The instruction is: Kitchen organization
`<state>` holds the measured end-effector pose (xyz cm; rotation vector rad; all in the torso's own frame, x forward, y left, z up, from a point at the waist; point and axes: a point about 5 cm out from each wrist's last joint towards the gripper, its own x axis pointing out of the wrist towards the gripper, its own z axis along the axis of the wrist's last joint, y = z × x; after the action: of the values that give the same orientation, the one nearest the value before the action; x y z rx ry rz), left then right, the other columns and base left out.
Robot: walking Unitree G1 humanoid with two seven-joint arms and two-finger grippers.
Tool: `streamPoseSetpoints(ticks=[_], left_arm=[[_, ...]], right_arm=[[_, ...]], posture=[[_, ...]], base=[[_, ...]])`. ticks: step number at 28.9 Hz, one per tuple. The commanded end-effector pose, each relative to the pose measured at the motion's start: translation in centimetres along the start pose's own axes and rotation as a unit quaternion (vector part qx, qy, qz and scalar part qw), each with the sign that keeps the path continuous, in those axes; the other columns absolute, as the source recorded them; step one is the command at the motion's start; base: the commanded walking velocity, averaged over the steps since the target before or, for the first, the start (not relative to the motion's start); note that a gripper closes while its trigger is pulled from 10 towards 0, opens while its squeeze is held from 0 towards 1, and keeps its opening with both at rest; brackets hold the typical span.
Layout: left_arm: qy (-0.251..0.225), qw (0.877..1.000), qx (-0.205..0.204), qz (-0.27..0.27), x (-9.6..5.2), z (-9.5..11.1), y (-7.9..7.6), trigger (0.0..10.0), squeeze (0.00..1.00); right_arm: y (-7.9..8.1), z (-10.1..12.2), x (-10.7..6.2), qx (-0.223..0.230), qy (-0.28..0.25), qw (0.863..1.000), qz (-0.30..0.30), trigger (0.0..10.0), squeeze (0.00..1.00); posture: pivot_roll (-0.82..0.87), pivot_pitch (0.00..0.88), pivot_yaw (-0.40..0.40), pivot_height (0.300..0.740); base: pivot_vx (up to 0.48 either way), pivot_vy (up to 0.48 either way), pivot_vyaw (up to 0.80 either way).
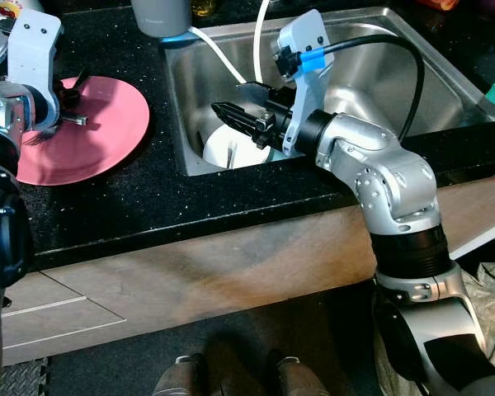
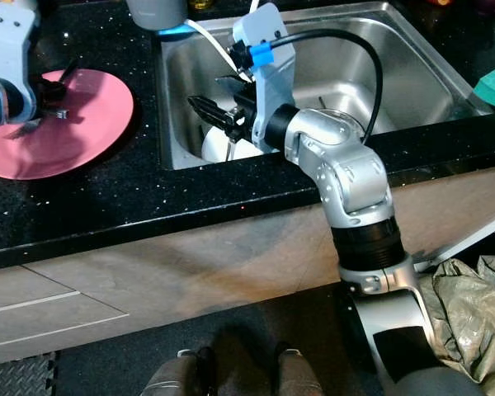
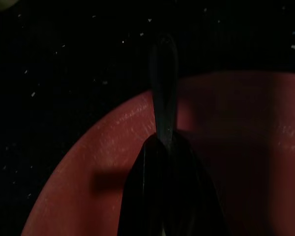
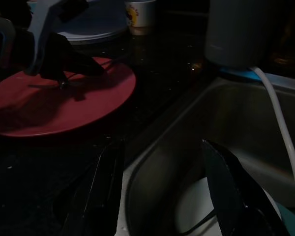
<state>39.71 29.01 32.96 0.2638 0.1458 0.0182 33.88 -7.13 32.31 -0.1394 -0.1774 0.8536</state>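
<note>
Counter: black granite [image 1: 148, 198], steel sink [image 1: 379, 74]
Left gripper [image 1: 66, 103]: clamps fork [image 1: 54, 130] over pink plate [image 1: 107, 136]
Right gripper [image 1: 247, 103]: spread wide above white dish [image 1: 223, 148]
Progress: sink dish not yet lifted

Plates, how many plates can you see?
2. A pink plate lies on the black counter, under the left gripper. A white plate sits in the sink, below the right gripper. More may hide beneath.

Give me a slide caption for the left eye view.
Right gripper open over white dish in sink; left gripper over pink plate.
</note>
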Motion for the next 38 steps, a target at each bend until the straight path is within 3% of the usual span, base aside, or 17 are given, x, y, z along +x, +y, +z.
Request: streamPoseSetpoints(ticks=[1, 7, 11, 16, 17, 20, 24, 30, 32, 34, 37, 38], left_arm=[[-0.008, 1.000, -0.012, 0.000, 0.0, 0.2, -0.1, 0.0, 0.00], [-0.047, 0.999, -0.025, -0.012, 0.1, 1.8, -0.8, 0.0, 0.00], [-0.109, 0.991, -0.062, -0.049, 0.2, 4.8, -2.7, 0.0, 0.00], [-0.182, 0.968, -0.107, -0.134, 0.0, 7.9, -5.6, 0.0, 0.00], [-0.182, 0.968, -0.107, -0.134, 0.0, 7.9, -5.6, 0.0, 0.00], [-0.226, 0.948, -0.151, -0.168, -0.4, 9.5, -6.8, 0.0, 0.00], [-0.239, 0.939, -0.173, -0.177, -0.4, 10.0, -7.6, 0.0, 0.00], [-0.277, 0.926, -0.181, -0.183, -0.3, 9.8, -9.6, 0.0, 0.00], [-0.299, 0.921, -0.167, -0.183, -0.6, 9.9, -10.0, 0.0, 0.00], [-0.315, 0.913, -0.145, -0.217, -1.0, 10.0, -11.3, 0.0, 0.00], [-0.314, 0.908, -0.128, -0.248, -1.3, 9.8, -12.6, 0.0, 0.00], [-0.306, 0.911, -0.088, -0.262, -1.4, 9.1, -13.6, 0.0, 0.00]], right_arm=[[0.1, 0.4, 0.2, -0.010, -0.004, 1.000, 0.003, 10.0, 0.00], [-0.2, 0.5, 0.3, -0.010, -0.008, 1.000, -0.005, 10.0, 0.00], [-0.4, 0.6, 0.4, -0.009, -0.016, 1.000, -0.013, 10.0, 0.00], [-0.6, 0.8, 0.2, -0.006, -0.026, 0.999, -0.023, 10.0, 0.00], [-0.6, 0.8, 0.2, -0.006, -0.026, 0.999, -0.023, 10.0, 0.00], [-0.8, 0.9, 0.0, 0.002, -0.033, 0.999, -0.031, 10.0, 0.00], [-0.9, 0.9, 0.0, 0.004, -0.037, 0.999, -0.036, 10.0, 0.00], [-1.1, 0.9, -0.3, 0.004, -0.045, 0.997, -0.056, 10.0, 0.00], [-1.2, 0.9, -0.5, 0.001, -0.049, 0.997, -0.064, 10.0, 0.00], [-1.3, 0.8, -0.6, -0.002, -0.054, 0.996, -0.073, 10.0, 0.00], [-1.4, 0.7, -0.7, -0.007, -0.055, 0.995, -0.081, 10.0, 0.00], [-1.3, 0.5, -0.8, -0.011, -0.053, 0.995, -0.082, 10.0, 0.00]], posture=[[0.01, 0.294, 0.006, 0.740], [0.01, 0.282, 0.006, 0.740], [0.02, 0.264, 0.009, 0.740], [0.03, 0.249, 0.013, 0.740], [0.03, 0.249, 0.013, 0.740], [0.04, 0.236, 0.021, 0.740], [0.04, 0.230, 0.025, 0.740], [0.04, 0.227, 0.037, 0.740], [0.04, 0.226, 0.037, 0.740], [0.04, 0.227, 0.038, 0.740], [0.04, 0.226, 0.038, 0.740], [0.04, 0.227, 0.042, 0.740]], base=[[0.000, 0.000, 0.00], [0.000, 0.000, 0.00], [0.000, 0.000, 0.00], [0.000, 0.000, 0.00], [0.000, 0.000, 0.00], [0.000, 0.000, 0.00], [0.000, 0.000, 0.00], [0.000, 0.000, 0.00], [0.000, 0.000, 0.00], [0.000, 0.000, 0.00], [0.000, 0.000, 0.00], [0.000, 0.000, 0.00]])
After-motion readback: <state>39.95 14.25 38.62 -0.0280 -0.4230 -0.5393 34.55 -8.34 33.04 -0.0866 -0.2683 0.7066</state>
